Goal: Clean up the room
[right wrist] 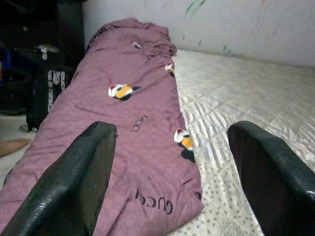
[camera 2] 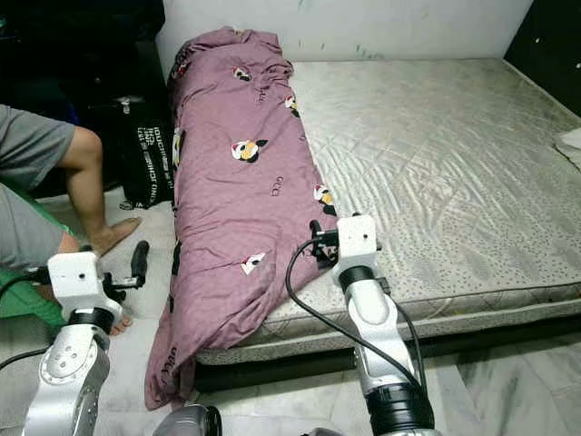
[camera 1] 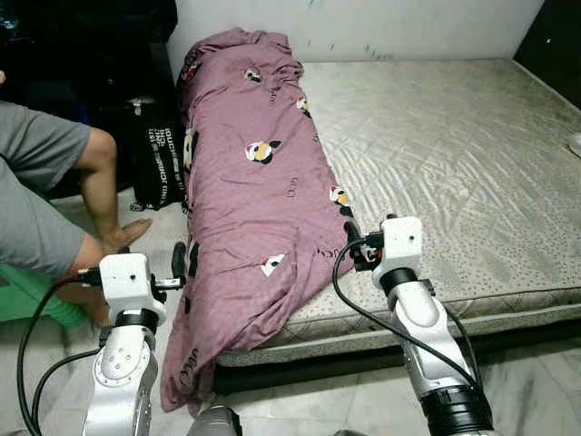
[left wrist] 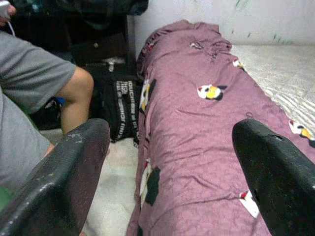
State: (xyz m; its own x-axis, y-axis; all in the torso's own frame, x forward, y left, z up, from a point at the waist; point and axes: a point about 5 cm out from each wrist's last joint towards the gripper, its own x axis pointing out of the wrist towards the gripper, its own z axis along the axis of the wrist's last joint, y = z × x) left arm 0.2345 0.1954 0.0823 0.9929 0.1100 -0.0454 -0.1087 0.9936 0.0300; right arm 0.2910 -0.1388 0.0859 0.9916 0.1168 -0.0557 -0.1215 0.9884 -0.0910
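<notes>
A mauve blanket (camera 1: 245, 191) printed with small cartoon figures lies bunched lengthwise along the left side of a bare grey quilted mattress (camera 1: 454, 154). Its near end hangs over the front left corner to the floor. My left gripper (camera 1: 184, 259) is open beside the blanket's left edge, above the floor; in the left wrist view its fingers (left wrist: 64, 182) frame the blanket (left wrist: 197, 128). My right gripper (camera 1: 352, 238) is open at the blanket's right edge near the mattress front, just above the cloth. The right wrist view looks between its wide-apart fingers (right wrist: 74, 182) along the blanket (right wrist: 123, 123).
A person (camera 1: 41, 191) in a grey shirt sits on a low stool at the left, bare leg and foot close to my left arm. A black bag (camera 1: 159, 163) leans against the bed side. The stool is green (camera 1: 27, 295). Pale marble floor (camera 1: 526, 363) runs in front.
</notes>
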